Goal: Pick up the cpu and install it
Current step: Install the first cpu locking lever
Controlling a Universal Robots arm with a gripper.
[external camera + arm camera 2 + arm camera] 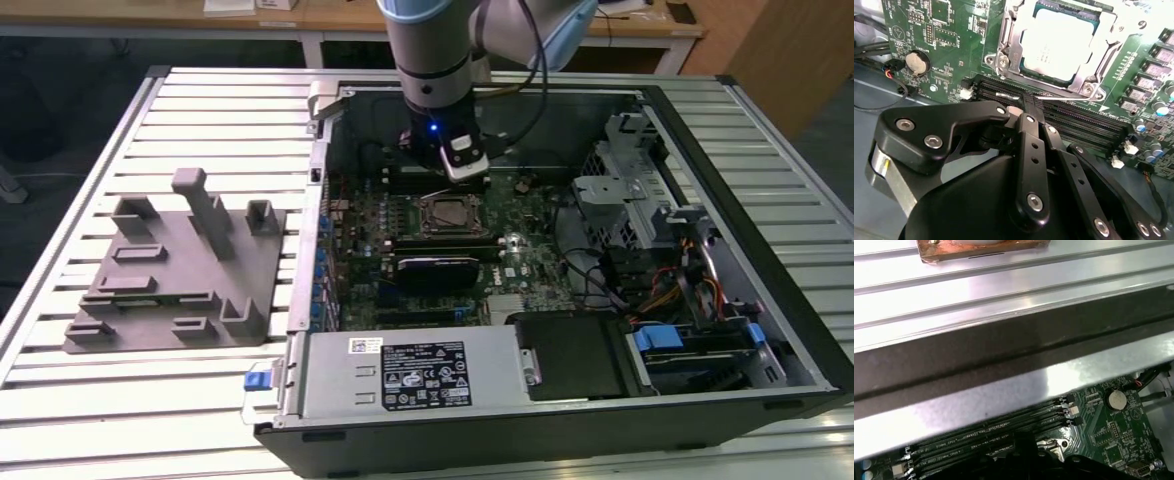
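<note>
The cpu, a pale silver square, lies flat in its socket on the green motherboard, with the metal load frame around it. In the exterior view my gripper hangs inside the open computer case, just behind the socket. In the second wrist view the gripper is shut, its black tips over the memory slots beside the socket. The tips meet the end of a thin metal socket lever; I cannot tell whether they grip it.
A large grey plastic fixture with upright blocks stands on the slatted table, at the exterior view's left. Inside the case are a black glossy module, the power supply, a drive cage and cables. The case wall runs close behind the gripper.
</note>
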